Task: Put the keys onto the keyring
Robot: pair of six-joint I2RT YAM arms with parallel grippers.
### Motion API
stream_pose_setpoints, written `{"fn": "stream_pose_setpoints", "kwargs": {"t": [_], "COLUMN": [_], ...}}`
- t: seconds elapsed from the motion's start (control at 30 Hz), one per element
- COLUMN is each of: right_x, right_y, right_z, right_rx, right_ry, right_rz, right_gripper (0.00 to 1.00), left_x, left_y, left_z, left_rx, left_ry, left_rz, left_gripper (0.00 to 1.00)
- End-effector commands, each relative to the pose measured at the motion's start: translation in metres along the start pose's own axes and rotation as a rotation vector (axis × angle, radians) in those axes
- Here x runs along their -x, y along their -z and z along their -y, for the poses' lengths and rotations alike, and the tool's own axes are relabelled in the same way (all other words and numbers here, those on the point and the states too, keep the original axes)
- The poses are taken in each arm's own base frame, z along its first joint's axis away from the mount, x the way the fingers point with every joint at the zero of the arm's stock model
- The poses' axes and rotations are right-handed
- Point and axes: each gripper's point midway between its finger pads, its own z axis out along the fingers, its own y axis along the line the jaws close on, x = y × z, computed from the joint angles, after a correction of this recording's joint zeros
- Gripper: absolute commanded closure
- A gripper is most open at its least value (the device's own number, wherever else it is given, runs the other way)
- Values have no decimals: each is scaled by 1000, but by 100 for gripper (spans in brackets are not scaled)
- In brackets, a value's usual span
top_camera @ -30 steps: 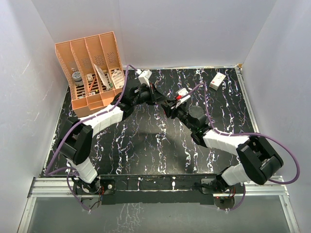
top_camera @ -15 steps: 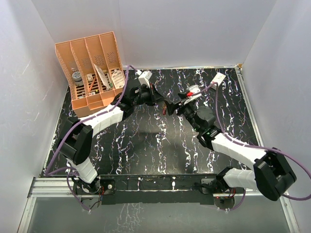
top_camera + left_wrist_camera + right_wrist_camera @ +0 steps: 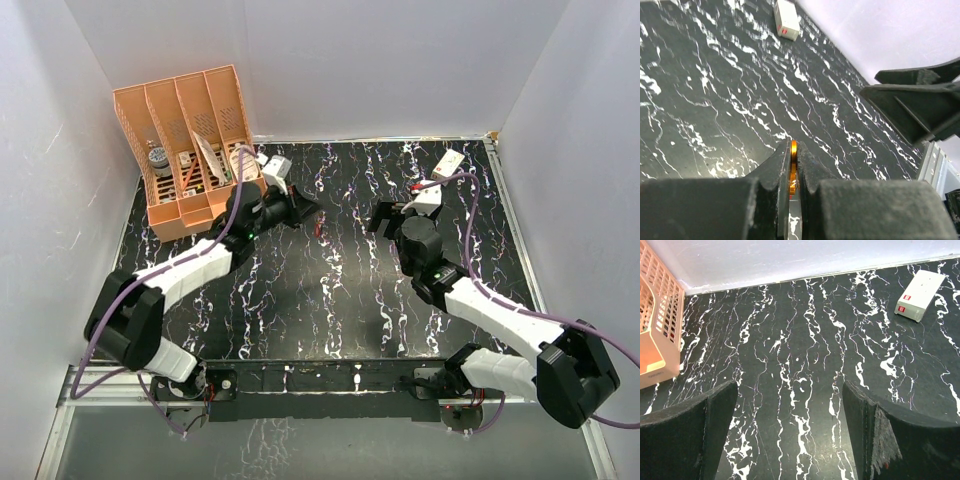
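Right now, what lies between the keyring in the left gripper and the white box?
Nothing but bare marbled table. The left wrist view shows it, from the keyring pinched by the left gripper up to the white box.

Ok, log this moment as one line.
left claw: shut on keyring | right claw: open, holding nothing | white box: clear of both claws
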Motion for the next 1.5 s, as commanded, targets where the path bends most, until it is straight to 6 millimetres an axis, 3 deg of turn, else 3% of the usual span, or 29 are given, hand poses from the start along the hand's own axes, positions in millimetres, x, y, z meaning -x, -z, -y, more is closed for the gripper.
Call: {"fn": "stream_pose_setpoints", "kwargs": {"t": [0.0, 0.33, 0.7, 0.8, 0.97, 1.07, 1.17, 1.33, 1.47], "right_x": [25, 31, 30, 30, 29, 29, 27, 26, 28], "right_y": [5, 8, 8, 7, 6, 6, 5, 6, 8], "right_z": [2, -1, -2, -3, -3, -4, -4, -4, -2], "right_rx": [-22, 8, 13, 16, 15, 18, 20, 18, 13], "right_ry": [-63, -66, -54, -55, -56, -57, -57, -58, -59], "right_rz": [62, 71, 68, 66, 65, 64, 59, 57, 60], "right_gripper": [16, 16, 15, 15, 15, 15, 15, 15, 15], "left_x": [61, 62, 62, 63, 70, 71, 62, 41, 26], "left_y": [33, 35, 31, 30, 32, 34, 27, 7, -1], "left_z": [31, 41, 38, 28, -10, -18, -10, 14, -18], "left_rx": [-108, -212, -205, -150, 86, 134, 82, -157, -57], "left_ry": [-206, -203, -188, -184, -189, -182, -125, 70, 130], "left_rz": [287, 300, 291, 294, 280, 271, 225, 143, 94], "left_gripper": [100, 100, 100, 100, 100, 100, 100, 100, 100]}}
